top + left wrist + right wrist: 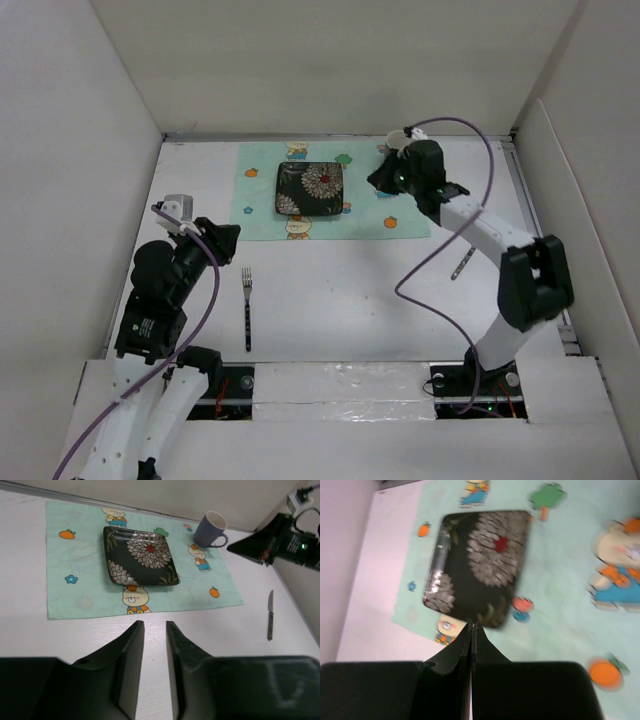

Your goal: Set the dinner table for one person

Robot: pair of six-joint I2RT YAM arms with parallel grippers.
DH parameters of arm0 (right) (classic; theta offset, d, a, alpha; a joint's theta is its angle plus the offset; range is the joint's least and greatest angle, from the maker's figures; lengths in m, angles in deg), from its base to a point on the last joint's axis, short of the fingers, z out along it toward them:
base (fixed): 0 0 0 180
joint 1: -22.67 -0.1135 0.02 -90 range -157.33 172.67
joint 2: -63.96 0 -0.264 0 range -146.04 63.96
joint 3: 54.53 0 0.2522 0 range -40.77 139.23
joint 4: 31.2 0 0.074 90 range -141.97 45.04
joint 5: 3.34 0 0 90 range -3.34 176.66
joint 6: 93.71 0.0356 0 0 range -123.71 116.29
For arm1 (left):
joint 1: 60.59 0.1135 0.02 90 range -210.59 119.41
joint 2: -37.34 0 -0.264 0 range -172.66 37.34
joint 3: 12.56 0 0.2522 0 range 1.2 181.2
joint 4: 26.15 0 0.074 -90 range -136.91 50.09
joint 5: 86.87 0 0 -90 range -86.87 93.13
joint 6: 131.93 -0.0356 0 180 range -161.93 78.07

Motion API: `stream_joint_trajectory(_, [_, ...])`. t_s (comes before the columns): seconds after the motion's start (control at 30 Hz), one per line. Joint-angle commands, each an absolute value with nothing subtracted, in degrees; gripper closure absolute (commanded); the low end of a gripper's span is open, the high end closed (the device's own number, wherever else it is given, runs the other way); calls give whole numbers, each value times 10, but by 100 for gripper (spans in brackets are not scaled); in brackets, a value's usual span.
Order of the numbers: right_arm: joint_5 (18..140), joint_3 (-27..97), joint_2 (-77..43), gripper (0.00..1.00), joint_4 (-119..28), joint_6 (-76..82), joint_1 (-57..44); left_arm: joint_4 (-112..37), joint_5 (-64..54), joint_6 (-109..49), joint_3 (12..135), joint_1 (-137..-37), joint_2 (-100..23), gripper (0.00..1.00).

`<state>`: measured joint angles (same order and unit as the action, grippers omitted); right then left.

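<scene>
You are in the cutlery part of setting the dinner table (350, 300), by my reading. The plate (140, 555) sits in the middle of the placemat (70, 595) and the mug (210, 529) stands on the placemat's far right corner. The fork (247, 305) and the knife (270, 615) both lie on bare white surface off the placemat. The fork is beyond its near left corner and the knife is off its right edge.

Your right gripper (471, 626) hangs over the right part of the placemat, just beside the mug. Its fingers are pressed together with nothing between them, and it touches neither mug nor plate. Your left gripper (155, 625) hovers over the table off the placemat's near edge. Its fingers stand a narrow gap apart and hold nothing.

The next move is probably one of the two utensils (the knife is the natural one for the right arm, the fork for the left). Either needs the fingers spread before descent, because the right pair cannot take anything as it stands. Both pieces are thin and lie flat, so you will need to come down low and pinch across the handle's narrow width. Then carry the fork to the left side of the placemat beside the plate, or the knife to the right side.
</scene>
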<state>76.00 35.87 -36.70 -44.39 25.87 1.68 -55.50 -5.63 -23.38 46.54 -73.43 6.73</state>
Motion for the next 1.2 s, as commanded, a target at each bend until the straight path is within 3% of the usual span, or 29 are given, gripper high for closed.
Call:
stream_joint_trajectory(0.0, [902,206,-252,100,-446,233,46,-520,-73,-235,459,-742,89,81])
stream_joint_trajectory(0.1, [1028,79,-148,100,-497,251,96,-524,-72,-236,462,-754,110,92])
stream_joint_trajectory(0.2, [1070,23,-91,100,-532,269,157,-522,-73,-236,462,-759,125,92])
stream_joint_trajectory(0.23, [1029,19,-80,97,-551,261,184,-519,-74,-236,462,-765,127,90])
stream_joint_trajectory(0.37, [1007,33,-105,57,-609,234,243,-520,-95,-238,464,-765,133,75])
stream_joint_trajectory(0.53, [941,44,-155,55,-641,212,284,-520,-106,-237,463,-765,150,71])
stream_joint_trajectory(0.93, [899,88,-274,59,-655,202,321,-521,-119,-237,467,-765,173,71])
stream_joint_trajectory(1.03, [885,94,-305,75,-661,198,326,-528,-100,-241,471,-765,177,71])
stream_joint_trajectory(1.1, [883,99,-308,99,-661,198,326,-529,-94,-241,470,-765,181,71])
stream_joint_trajectory(1.17, [890,89,-279,100,-652,205,326,-528,-91,-242,472,-765,183,71])
